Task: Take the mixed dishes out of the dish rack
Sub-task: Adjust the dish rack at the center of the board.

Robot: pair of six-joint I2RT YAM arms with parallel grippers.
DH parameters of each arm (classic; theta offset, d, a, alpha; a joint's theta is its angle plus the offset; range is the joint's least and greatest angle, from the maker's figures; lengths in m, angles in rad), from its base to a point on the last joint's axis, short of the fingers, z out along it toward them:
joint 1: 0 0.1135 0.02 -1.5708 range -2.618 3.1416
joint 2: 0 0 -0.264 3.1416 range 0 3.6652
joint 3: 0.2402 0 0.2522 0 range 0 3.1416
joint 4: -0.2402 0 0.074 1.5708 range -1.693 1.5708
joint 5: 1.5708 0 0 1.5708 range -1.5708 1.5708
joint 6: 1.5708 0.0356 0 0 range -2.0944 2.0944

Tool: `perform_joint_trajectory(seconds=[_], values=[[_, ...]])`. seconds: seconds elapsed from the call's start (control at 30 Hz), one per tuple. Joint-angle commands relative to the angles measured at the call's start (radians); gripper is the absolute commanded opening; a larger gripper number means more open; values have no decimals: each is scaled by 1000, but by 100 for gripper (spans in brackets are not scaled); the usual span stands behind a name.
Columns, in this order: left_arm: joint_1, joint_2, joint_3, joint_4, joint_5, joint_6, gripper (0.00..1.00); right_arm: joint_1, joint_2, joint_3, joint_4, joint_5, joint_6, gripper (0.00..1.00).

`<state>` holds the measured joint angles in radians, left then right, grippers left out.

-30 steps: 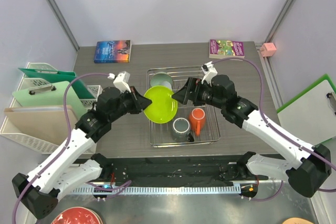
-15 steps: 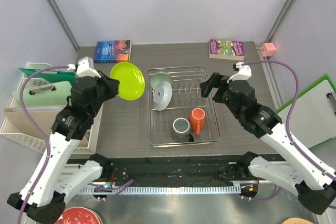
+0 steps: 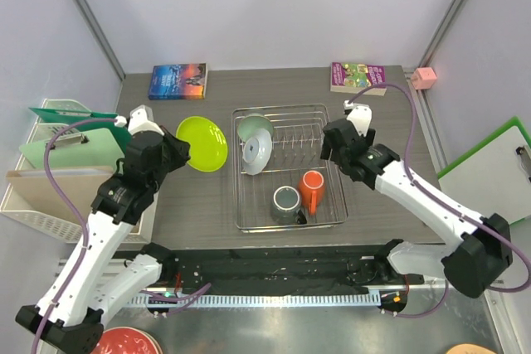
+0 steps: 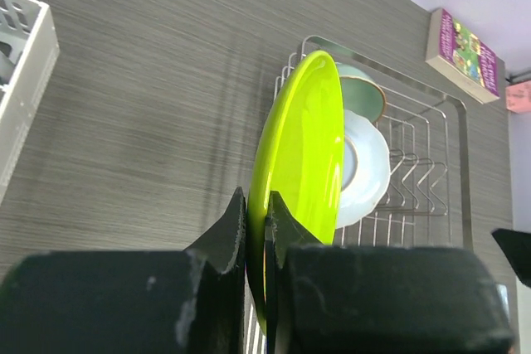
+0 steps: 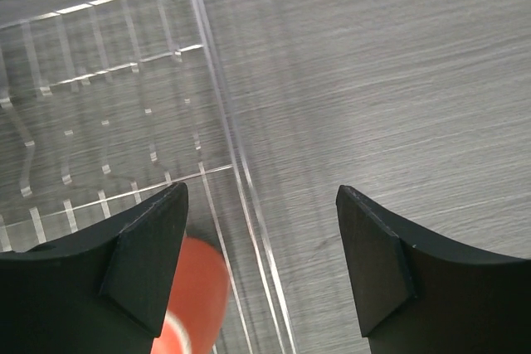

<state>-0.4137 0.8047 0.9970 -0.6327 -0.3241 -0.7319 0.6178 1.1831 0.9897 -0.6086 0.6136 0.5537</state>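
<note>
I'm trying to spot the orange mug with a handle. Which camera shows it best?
The top external view: the orange handled mug sits whole in the silver wire dish rack. The right wrist view catches only a blurred orange edge of it; the left wrist view does not show it.

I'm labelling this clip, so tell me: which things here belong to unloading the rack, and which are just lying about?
Job: silver wire dish rack; lime-green plate in the left gripper; pale mint-green bowl; light grey plate; orange handled mug; grey metallic mug.
Lying about: blue book; purple book; white slotted trays; red plate.
</note>
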Motion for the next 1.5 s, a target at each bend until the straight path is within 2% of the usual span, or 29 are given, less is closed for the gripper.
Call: perform_joint_trajectory(seconds=[0.0, 0.13, 0.23, 0.33, 0.43, 0.47, 0.53, 0.57, 1.17, 1.47], values=[[4, -59, -27, 85, 60, -40, 0, -42, 75, 27, 38, 18, -1, 76], [3, -91, -54, 96, 108, -55, 0, -69, 177, 33, 79, 0, 0, 72], [4, -110, -63, 94, 112, -44, 0, -75, 216, 49, 108, -21, -6, 64], [-5, -110, -64, 97, 129, -43, 0, -96, 271, 76, 116, -46, -14, 52], [-11, -111, -66, 113, 143, -46, 0, -107, 311, 96, 118, -49, -21, 35], [-13, -113, -66, 114, 143, -46, 0, -116, 317, 101, 116, -48, -24, 24], [-14, -110, -66, 120, 143, -41, 0, -125, 334, 109, 113, -37, -26, 12], [-14, -110, -66, 122, 142, -38, 0, -130, 339, 112, 107, -28, -25, 3], [-16, -110, -100, 149, 161, -26, 0, -342, 348, 109, -13, 35, -15, 1], [-27, -107, -118, 157, 149, -20, 0, -357, 251, 72, -85, 28, -2, 1]])
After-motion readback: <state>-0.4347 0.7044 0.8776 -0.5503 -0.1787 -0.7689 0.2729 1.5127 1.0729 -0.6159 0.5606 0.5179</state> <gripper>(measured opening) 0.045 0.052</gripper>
